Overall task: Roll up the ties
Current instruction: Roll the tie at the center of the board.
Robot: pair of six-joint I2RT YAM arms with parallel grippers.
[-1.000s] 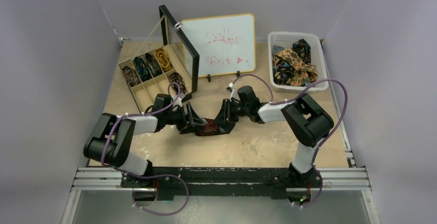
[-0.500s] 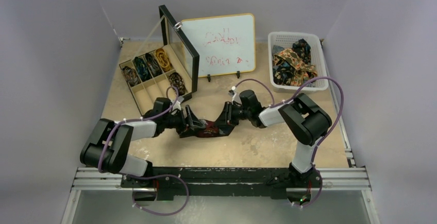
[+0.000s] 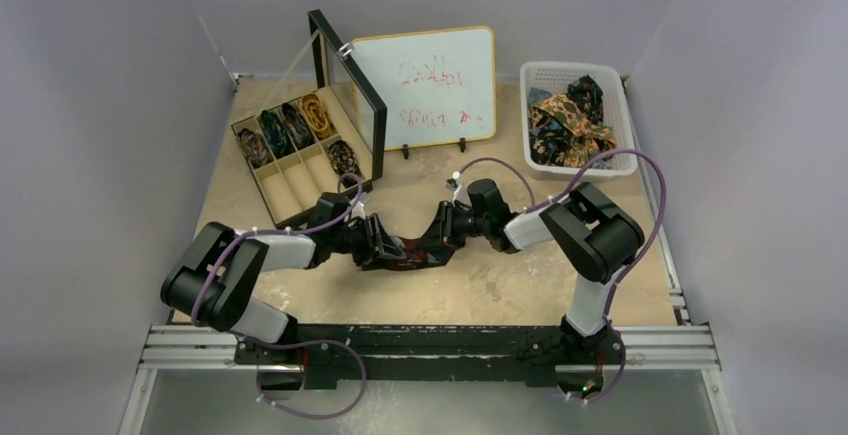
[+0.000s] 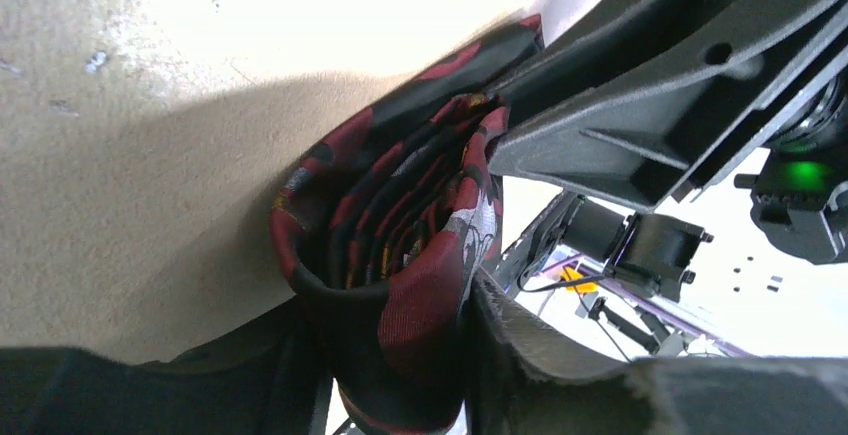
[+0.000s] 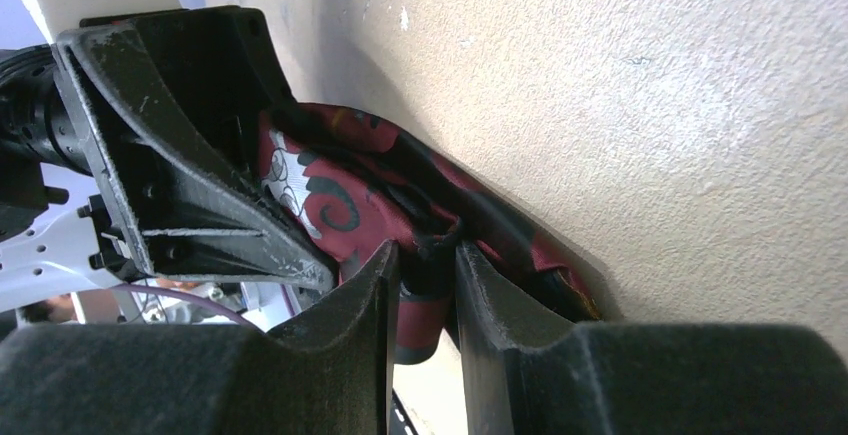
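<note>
A dark maroon tie (image 3: 408,252) with red and grey figures lies rolled into a coil at the table's middle, between my two grippers. My left gripper (image 3: 382,245) is shut on the coil's left side; in the left wrist view the layered coil (image 4: 400,245) sits between its fingers (image 4: 560,365). My right gripper (image 3: 436,239) is shut on the coil's right side; in the right wrist view a fold of the tie (image 5: 425,275) is pinched between its fingers (image 5: 350,345). The left gripper's body (image 5: 170,165) shows just behind it.
A wooden divided box (image 3: 262,177) with its black lid up holds several rolled ties at the back left. A whiteboard (image 3: 425,85) stands at the back. A white basket (image 3: 628,135) at the back right holds several loose patterned ties.
Both grippers have moved closer together over the maroon tie, which is now bunched shorter between them. The left arm's elbow has shifted slightly.
</note>
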